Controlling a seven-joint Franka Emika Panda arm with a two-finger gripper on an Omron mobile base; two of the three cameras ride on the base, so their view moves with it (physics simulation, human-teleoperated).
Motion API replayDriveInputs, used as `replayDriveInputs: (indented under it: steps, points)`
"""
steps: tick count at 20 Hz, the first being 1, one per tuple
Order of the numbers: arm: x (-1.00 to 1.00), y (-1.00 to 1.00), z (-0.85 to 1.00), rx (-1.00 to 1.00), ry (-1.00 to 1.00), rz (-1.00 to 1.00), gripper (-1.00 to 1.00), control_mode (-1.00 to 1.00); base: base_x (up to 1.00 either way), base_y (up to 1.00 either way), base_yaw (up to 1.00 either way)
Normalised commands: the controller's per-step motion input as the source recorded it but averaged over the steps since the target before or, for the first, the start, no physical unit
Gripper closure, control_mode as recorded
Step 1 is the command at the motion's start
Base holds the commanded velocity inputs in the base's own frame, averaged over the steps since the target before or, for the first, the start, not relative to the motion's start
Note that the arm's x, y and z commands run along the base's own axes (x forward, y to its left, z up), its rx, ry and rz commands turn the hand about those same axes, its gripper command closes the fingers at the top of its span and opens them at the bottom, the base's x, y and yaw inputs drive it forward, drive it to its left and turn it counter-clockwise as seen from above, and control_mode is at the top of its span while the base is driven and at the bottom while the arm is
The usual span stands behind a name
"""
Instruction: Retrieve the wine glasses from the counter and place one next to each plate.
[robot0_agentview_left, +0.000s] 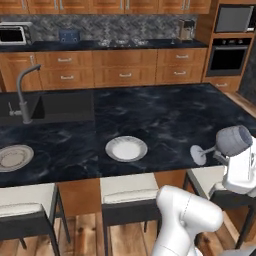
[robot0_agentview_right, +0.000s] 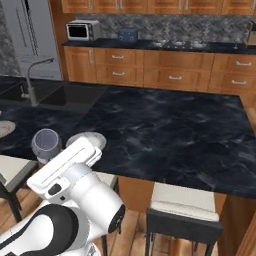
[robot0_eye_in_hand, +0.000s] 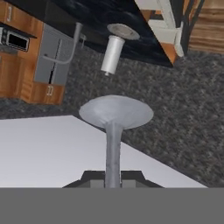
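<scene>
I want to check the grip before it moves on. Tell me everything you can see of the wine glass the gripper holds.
The wine glass is clear, grey-tinted, with a rounded bowl, thin stem and round flat foot. It lies tipped on its side in the air at the counter's near edge. The gripper is shut on its stem.

Both base views look forward and down from behind, sharing the counter (robot0_agentview_left: 165, 115); the hand view sits close, rolled over.
</scene>
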Motion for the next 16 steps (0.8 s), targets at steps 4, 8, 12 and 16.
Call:
replayDriveInputs:
  steps: [4, 8, 12, 16]
  points:
    - [0.00, 0.00, 0.00, 0.00, 0.00, 0.00, 1.00, 1.00, 0.74, -0.07, 0.00]
    - [0.00, 0.00, 0.00, 0.00, 0.00, 0.00, 1.00, 1.00, 0.72, -0.18, 0.00]
    - [0.00, 0.00, 0.00, 0.00, 0.00, 0.00, 1.00, 1.00, 0.80, -0.16, 0.00]
    - [0.56, -0.22, -0.02, 0.00, 0.03, 0.00, 1.00, -1.00, 0.21, -0.04, 0.00]
